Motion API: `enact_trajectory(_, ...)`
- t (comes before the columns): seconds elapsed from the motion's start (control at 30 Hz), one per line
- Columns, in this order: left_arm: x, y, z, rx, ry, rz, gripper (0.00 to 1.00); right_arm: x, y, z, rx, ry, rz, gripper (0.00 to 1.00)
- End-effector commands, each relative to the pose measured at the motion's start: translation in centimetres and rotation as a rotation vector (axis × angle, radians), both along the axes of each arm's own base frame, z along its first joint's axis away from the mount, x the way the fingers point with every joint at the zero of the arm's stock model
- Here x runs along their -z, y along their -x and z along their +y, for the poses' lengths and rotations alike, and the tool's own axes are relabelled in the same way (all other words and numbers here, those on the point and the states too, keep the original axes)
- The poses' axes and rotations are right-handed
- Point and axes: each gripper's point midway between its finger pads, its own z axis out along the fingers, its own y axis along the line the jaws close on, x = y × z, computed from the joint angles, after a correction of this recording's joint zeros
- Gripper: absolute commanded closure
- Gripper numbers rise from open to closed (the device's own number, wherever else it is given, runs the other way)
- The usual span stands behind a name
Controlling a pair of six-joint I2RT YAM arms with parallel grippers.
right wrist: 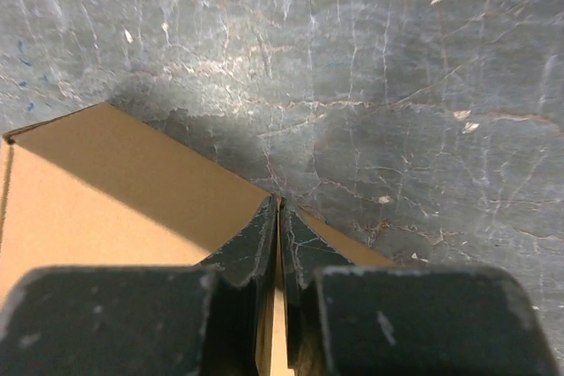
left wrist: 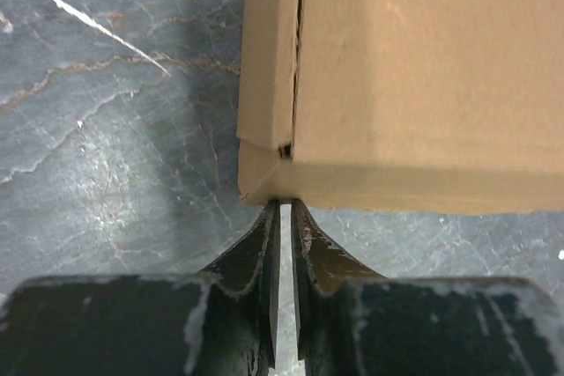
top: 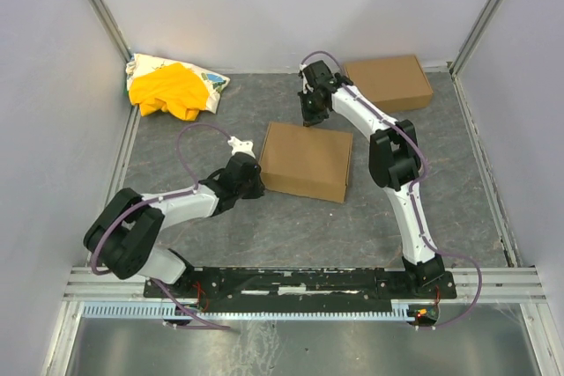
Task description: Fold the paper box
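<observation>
The flat brown cardboard paper box (top: 306,161) sits mid-table, long axis left to right, right end skewed nearer the arms. Left gripper (left wrist: 282,207), jaws pinched to a sliver, touches its near-left corner; right gripper (right wrist: 278,204), jaws nearly together, hangs over the far edge. Bare grey table (top: 291,226) lies open in front.

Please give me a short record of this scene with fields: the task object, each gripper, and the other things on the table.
paper box: middle of the table, looks folded shut, lying flat
left gripper: shut, tips at the box's near-left corner
right gripper: shut, tips at the box's far edge
second box: far right, apart from the arms' work
cloth heap: yellow and white, far left corner
</observation>
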Motion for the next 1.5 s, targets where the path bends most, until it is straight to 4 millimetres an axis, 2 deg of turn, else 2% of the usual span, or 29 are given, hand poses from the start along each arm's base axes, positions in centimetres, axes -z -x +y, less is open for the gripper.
enact_trajectory(0.0,-3.0,-3.8,-1.3,-0.011,0.007,-0.144,0.84,-1.5,1.8,0.7,-0.085,-0.041,0.008,0.9)
enact_trajectory(0.17,-3.2,-5.4,-1.6,-0.027,-0.024,-0.166,0.83,-0.3,4.0,0.4,-0.114,-0.024,0.046,0.92)
enact_trajectory(0.33,-1.9,-5.5,-2.0,-0.023,-0.032,-0.132,0.83,0.1,4.5,0.1,-0.106,-0.02,0.041,0.91)
enact_trajectory(0.43,-2.5,-4.5,-1.5,-0.027,-0.02,-0.131,0.83,0.0,3.9,-0.9,-0.072,0.025,0.025,0.91)
enact_trajectory(0.57,-5.3,-1.9,-0.9,-0.016,0.06,-0.169,0.82,-0.4,3.3,-2.4,-0.02,0.086,0.015,0.92)
enact_trajectory(0.7,-8.5,1.1,-3.2,0.092,0.175,-0.212,0.8,-0.2,3.5,-5.6,0.079,0.158,0.02,0.92)
enact_trajectory(0.8,-9.4,3.4,-5.8,0.204,0.203,-0.215,0.79,0.0,4.3,-7.5,0.119,0.157,0.024,0.92)
enact_trajectory(0.87,-8.9,5.2,-8.1,0.306,0.205,-0.18,0.79,0.2,5.1,-8.5,0.129,0.165,0.044,0.92)
enact_trajectory(0.97,-6.8,7.5,-10.9,0.426,0.161,-0.117,0.79,0.5,6.4,-9.7,0.146,0.186,0.068,0.92)
enact_trajectory(1.0,-5.3,8.1,-11.5,0.451,0.121,-0.084,0.79,0.7,6.8,-10.1,0.156,0.197,0.075,0.92)
enact_trajectory(1.1,-3.2,9.6,-12.8,0.499,0.057,-0.042,0.8,1.0,8.1,-11.6,0.19,0.225,0.085,0.92)
enact_trajectory(1.27,-2.3,10.3,-14.2,0.505,0.043,-0.057,0.8,2.0,10.4,-13.3,0.221,0.252,0.107,0.92)
enact_trajectory(1.47,-1.8,9.4,-15.7,0.477,0.05,-0.083,0.8,3.7,12.6,-12.8,0.206,0.194,0.155,0.93)
